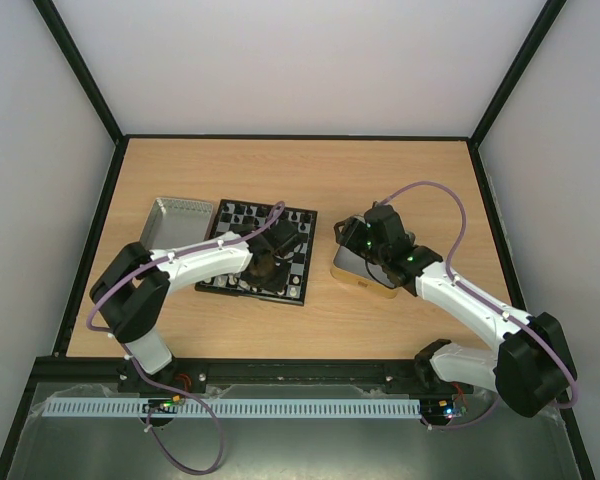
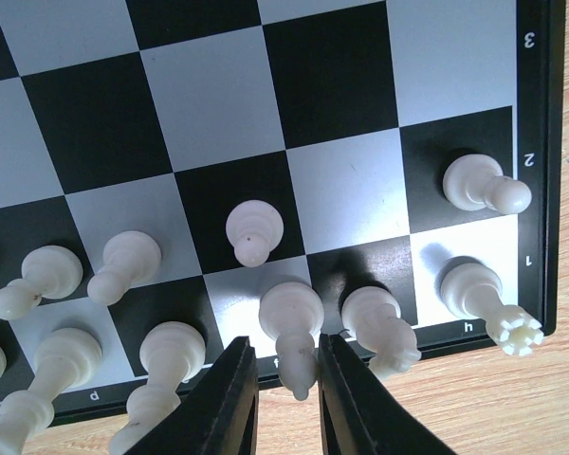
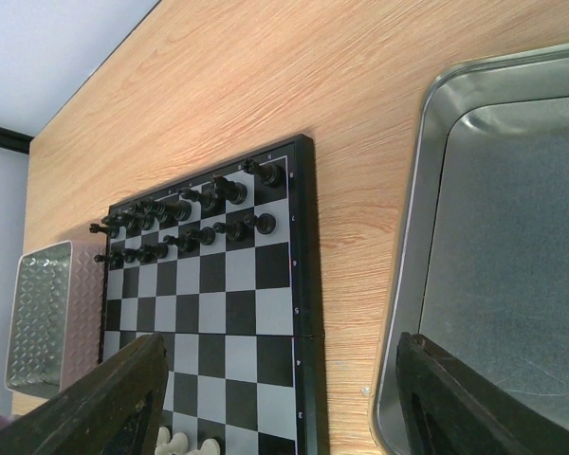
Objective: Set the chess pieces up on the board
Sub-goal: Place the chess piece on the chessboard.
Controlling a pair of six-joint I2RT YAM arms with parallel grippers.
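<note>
The board fills the left wrist view, with white chess pieces on its two near rows: a rook, a knight, a bishop and several pawns, one of them ahead of the bishop. My left gripper stands around the bishop on its square. The right finger touches it and a small gap shows at the left finger. The board also shows from above, with my left gripper over its near edge. My right gripper is wide open and empty, over the gap between the board and the tin.
Black pieces stand in two rows at the board's far side. The gold-sided tin lies right of the board, its silvery inside showing nothing in the visible part. A pale plastic basket lies left of the board.
</note>
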